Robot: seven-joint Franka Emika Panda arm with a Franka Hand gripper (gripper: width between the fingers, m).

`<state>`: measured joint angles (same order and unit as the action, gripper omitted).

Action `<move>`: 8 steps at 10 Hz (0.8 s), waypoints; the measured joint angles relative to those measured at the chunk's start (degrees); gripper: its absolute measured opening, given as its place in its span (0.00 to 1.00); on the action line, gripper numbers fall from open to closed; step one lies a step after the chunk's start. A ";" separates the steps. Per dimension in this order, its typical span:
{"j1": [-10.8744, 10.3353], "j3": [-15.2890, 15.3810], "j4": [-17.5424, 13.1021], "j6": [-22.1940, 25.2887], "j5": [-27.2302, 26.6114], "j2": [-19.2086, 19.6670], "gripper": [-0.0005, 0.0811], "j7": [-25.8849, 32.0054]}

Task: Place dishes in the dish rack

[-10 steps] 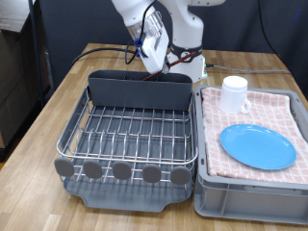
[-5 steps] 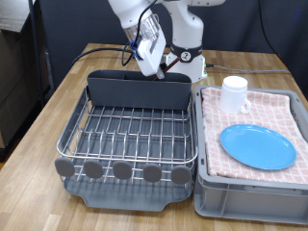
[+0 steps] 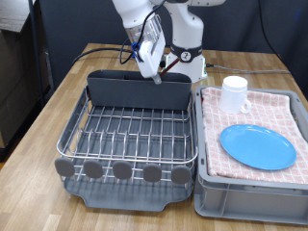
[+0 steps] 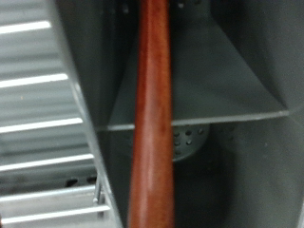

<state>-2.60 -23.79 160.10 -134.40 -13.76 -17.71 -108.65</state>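
My gripper (image 3: 152, 64) hangs over the tall cutlery compartment (image 3: 135, 92) at the back of the dish rack (image 3: 65, 137). It is open and has let go of the brown wooden spoon (image 3: 156, 76), whose lower end reaches down into the compartment. In the wrist view the spoon (image 4: 152, 123) runs as a reddish-brown shaft down into the grey compartment (image 4: 223, 76), and the fingers themselves stay out of sight. The bright-blue plate (image 3: 257, 145) and the white mug (image 3: 235, 93) lie on the pink cloth at the exterior view's right.
The pink checkered cloth (image 3: 289, 108) covers a grey crate (image 3: 245, 199) right beside the rack. Silver wire grid (image 3: 130, 133) fills the rack's tray, with round grey tabs (image 3: 121, 171) along its near edge. Cables trail behind the compartment on the wooden table (image 3: 58, 96).
The hand has shifted slightly and tilted above the cutlery compartment, and has let go of the spoon. Plate and mug have not moved.
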 joint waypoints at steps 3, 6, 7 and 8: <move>0.99 4.60 -0.27 -1.66 6.32 -0.27 0.99 -9.25; 1.74 9.17 -0.79 -1.49 10.95 -2.39 0.99 -16.90; 1.74 9.77 -1.07 -0.48 10.95 -3.56 0.99 -17.13; 1.85 10.65 -1.68 1.40 11.98 -4.84 0.99 -18.36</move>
<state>-0.75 -13.14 158.41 -133.00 -1.77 -22.55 -127.01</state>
